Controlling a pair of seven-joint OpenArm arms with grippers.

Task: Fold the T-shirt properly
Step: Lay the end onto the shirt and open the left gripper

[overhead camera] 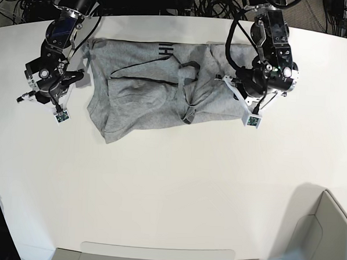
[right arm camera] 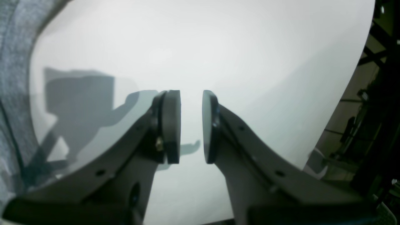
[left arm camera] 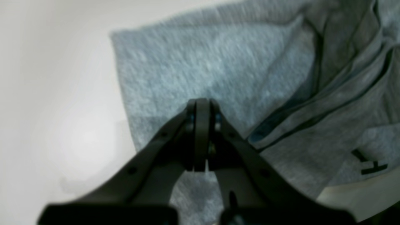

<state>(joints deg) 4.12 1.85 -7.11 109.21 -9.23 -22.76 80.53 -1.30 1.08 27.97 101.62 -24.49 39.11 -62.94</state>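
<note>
The heather-grey T-shirt (overhead camera: pixel 140 99) lies rumpled and partly folded over itself on the white table (overhead camera: pixel 176 182), with black lettering (overhead camera: pixel 163 49) showing near its far edge. My left gripper (overhead camera: pixel 243 106) hovers at the shirt's right end. In the left wrist view its pads (left arm camera: pixel 201 103) are pressed together over the grey cloth (left arm camera: pixel 203 62), and no fabric shows between them. My right gripper (overhead camera: pixel 45 103) stands just off the shirt's left end. In the right wrist view it (right arm camera: pixel 191 125) is open over bare table, the shirt (right arm camera: pixel 12 47) at the frame's left edge.
A grey bin (overhead camera: pixel 325 231) sits at the table's near right corner and a flat grey tray (overhead camera: pixel 155 257) at the near edge. Cables and dark framework (right arm camera: pixel 375 109) lie beyond the table's rim.
</note>
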